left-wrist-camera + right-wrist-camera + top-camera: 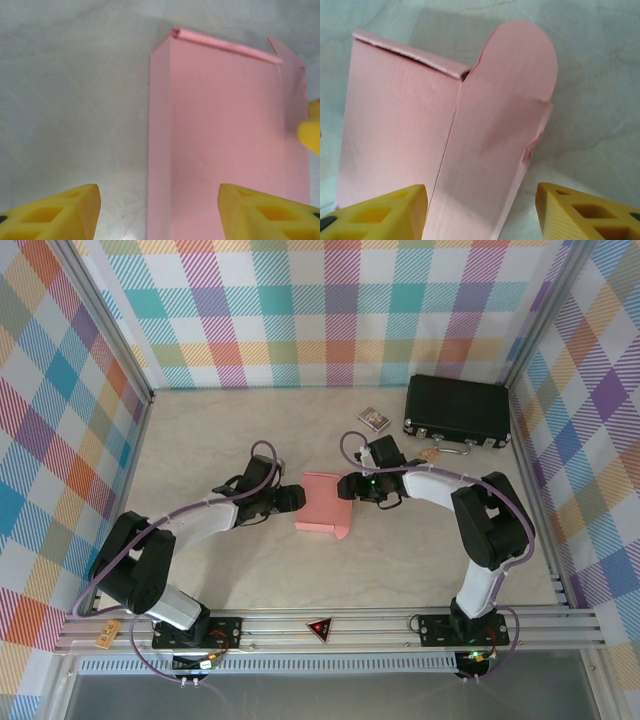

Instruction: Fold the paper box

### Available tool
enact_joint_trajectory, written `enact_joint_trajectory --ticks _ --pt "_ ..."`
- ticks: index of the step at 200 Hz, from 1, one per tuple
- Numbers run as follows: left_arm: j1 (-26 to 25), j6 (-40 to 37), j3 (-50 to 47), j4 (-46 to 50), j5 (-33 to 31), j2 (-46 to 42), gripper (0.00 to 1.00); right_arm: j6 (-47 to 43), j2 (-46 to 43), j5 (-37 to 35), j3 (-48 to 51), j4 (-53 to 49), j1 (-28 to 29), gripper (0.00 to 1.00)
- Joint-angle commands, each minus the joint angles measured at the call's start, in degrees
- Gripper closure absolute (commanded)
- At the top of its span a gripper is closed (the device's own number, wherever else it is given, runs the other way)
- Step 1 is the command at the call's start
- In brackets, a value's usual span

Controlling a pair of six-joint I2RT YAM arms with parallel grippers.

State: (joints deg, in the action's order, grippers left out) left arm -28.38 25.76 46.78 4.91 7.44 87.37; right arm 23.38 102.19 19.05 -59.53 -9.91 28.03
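Near the middle of the desk, a salmon-pink paper box lying flat, rounded flap lifted at its near right corner. Flanked by the left hand at its left edge and the right hand at its right edge, both with fingers spread apart, clamped on nothing. Well apart, toward the far right corner, a black hard case.

The paper box is thin salmon-pink card, matt, with a fine ribbed grain and soft creases. The tabletop is smooth, pale and marbled, with a faint gloss. The left end effector has fingers of matt yellow plastic. The frame rail is brushed metal.
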Motion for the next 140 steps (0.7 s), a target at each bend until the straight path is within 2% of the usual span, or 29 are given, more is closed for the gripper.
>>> enact_joint_trajectory --ticks 1,35,66,106,140 --pt "1.3 -3.6 3.2 0.9 5.2 3.4 0.39 1.2 -1.9 5.5 1.7 3.0 -0.3 0.41" --pt "1.2 -3.5 6.0 2.1 8.7 6.3 0.49 1.5 0.6 7.2 1.6 4.2 -0.3 0.42" --pt "0.8 -1.4 4.6 0.5 12.0 6.7 0.53 1.1 3.7 8.8 -0.9 3.8 -0.3 0.45" --pt "-1.0 1.4 1.5 0.2 11.3 5.4 0.58 -1.3 6.2 6.3 -5.0 -0.3 -0.3 0.47" --pt "-1.2 2.4 0.2 0.9 8.2 4.3 0.56 -2.2 6.2 5.3 -6.5 -2.0 -0.5 0.46"
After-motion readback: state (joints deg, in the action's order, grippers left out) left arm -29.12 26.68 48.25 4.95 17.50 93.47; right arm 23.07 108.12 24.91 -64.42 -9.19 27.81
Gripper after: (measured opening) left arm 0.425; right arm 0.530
